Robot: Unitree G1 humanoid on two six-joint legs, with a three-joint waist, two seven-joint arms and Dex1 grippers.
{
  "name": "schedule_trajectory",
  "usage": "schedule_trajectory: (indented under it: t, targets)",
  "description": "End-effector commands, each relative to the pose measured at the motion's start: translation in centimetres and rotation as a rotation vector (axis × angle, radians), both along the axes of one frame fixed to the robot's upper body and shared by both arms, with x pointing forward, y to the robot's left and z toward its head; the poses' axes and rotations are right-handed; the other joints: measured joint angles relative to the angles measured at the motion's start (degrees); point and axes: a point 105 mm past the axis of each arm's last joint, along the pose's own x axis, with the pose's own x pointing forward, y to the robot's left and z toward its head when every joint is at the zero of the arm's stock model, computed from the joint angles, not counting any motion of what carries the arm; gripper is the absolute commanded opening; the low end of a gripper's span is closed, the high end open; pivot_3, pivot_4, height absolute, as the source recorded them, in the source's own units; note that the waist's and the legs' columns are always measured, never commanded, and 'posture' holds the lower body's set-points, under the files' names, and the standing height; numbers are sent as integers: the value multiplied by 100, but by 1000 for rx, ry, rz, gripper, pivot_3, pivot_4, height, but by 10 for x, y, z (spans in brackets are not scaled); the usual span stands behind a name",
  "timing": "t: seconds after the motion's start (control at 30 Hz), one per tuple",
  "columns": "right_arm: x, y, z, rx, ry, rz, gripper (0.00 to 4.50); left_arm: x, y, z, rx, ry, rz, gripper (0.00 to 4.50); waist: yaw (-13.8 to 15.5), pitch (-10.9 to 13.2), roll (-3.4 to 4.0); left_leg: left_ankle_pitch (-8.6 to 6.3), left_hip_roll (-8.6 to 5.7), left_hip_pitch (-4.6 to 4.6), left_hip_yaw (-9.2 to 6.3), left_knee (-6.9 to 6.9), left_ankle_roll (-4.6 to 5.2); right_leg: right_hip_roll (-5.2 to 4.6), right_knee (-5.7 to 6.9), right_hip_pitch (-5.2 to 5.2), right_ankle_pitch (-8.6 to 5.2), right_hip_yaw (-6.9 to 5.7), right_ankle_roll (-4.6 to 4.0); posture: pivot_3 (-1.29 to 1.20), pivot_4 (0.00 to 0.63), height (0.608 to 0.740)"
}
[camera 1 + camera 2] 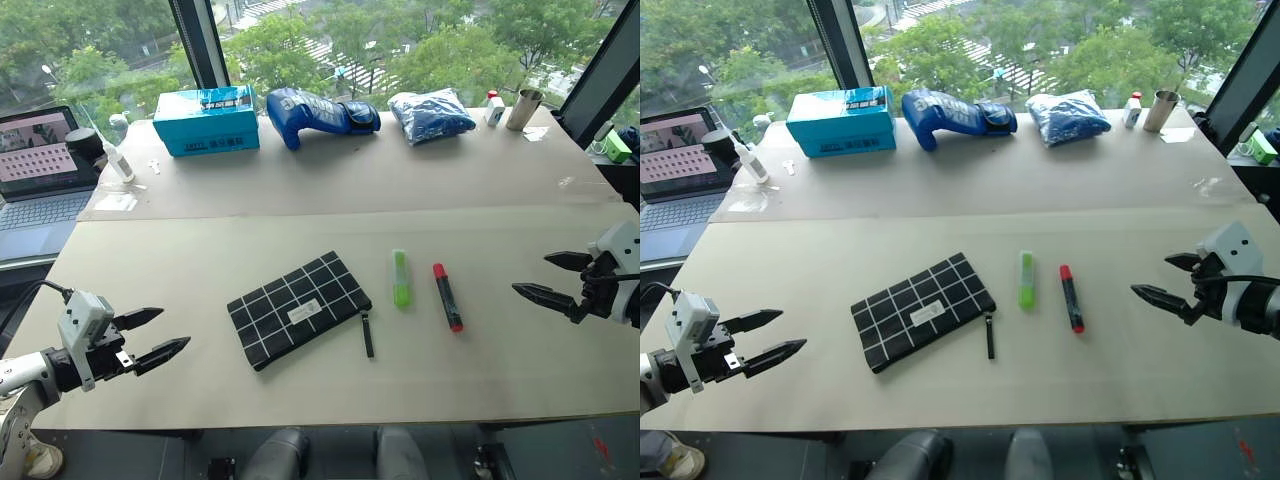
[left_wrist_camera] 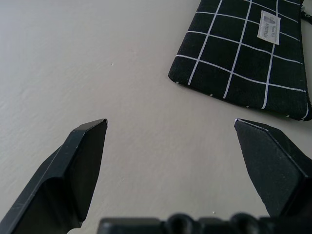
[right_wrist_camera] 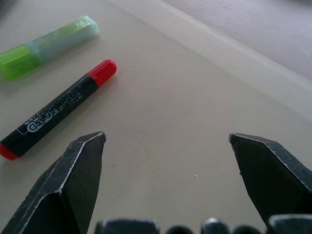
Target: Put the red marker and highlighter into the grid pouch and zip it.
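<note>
Head-camera overview of a beige table (image 1: 300,390) beside a window. The grid pouch (image 1: 298,308) lies flat and slightly askew near the table's middle, white label up, its black pull strap (image 1: 367,334) trailing from the right corner toward the near edge. Just right of the pouch lies the highlighter (image 1: 400,277), light green, and right of that, close but apart, the red marker (image 1: 447,297), black-barrelled with red cap at its far end; both pens lie roughly parallel, pointing near to far. The left claw (image 1: 158,335) hovers at the near left, well apart from the pouch, its two black fingers spread wide and empty. The right claw (image 1: 545,276) hovers at the right edge, well apart from the marker, likewise spread wide and empty. Along the far edge stand a teal box (image 1: 206,119), a blue glove (image 1: 318,113), a blue bag (image 1: 430,113) and a metal cup (image 1: 523,108); a laptop (image 1: 38,180) sits off the far left.
</note>
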Motion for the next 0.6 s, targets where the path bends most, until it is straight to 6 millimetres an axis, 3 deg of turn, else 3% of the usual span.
schedule_trajectory:
  t: [0.03, 0.17, 0.33, 0.47, 0.6]
  targets:
    - [3, 1, 4, 4, -28, -2, 4473, -1, 0, -2, 11, -19, 2, 4500, 0, 0, 0, 0, 0, 0, 0, 0, 0, 0, 0, 0, 0, 0, 0, 0, 150, 739]
    - [10, 5, -1, 12, -34, -6, 4473, -1, 1, -8, 7, -21, 11, 4500, -10, 0, -1, -4, 6, 6, 7, 0, -2, 2, -2, 1, 3, 1, -5, 0, 150, 739]
    - [21, 22, 12, 66, -76, 38, 4473, -2, 10, -14, -31, -15, -7, 4500, -16, 0, 0, -4, 7, 6, 9, 0, -3, 3, -1, -3, 4, 6, -6, 0, 150, 739]
    - [30, 60, 26, 118, -102, 175, 3402, -5, 16, -26, 125, -56, -97, 4500, -56, 0, -1, -3, 13, 7, 10, 0, -4, 10, -1, -5, 7, 4, -11, 0, 150, 739]
    - [33, 108, 16, 110, -46, 360, 1935, -2, 10, -16, 180, -174, -151, 4500, -74, 1, -6, -6, 14, 5, 6, 1, -8, 9, -8, -6, 8, 4, -11, 0, 150, 739]
